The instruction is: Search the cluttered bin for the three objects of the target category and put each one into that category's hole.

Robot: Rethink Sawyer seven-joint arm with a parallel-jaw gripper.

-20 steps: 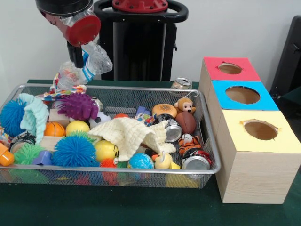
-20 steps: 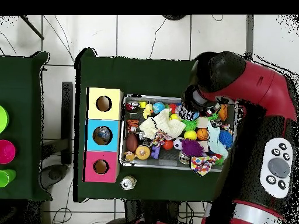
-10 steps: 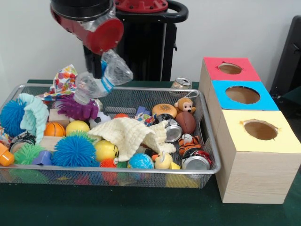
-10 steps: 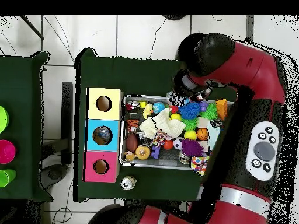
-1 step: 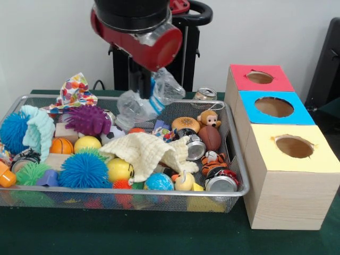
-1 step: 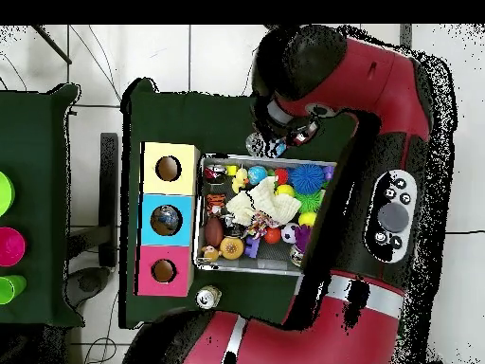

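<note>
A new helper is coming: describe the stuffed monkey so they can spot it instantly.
Start at the wire mesh bin and go to its end nearest the coloured boxes. Against the back wall there sits the small monkey, upright above a brown football; it has a face and orange-brown fur.

Front view: bin (image 5: pixel 234 159) stands on the table (image 5: pixel 159 234), left of a row of three boxes (image 5: pixel 289 175) set front to back, each with a hole (image 5: pixel 294 146) on top. A can (image 5: pixel 205 94) stands behind the bin. A cloth (image 5: pixel 146 151) lies mid-bin over the clutter. A bottle (image 5: pixel 143 103) hangs tilted above the bin's front edge, under the arm (image 5: pixel 139 26)
</note>
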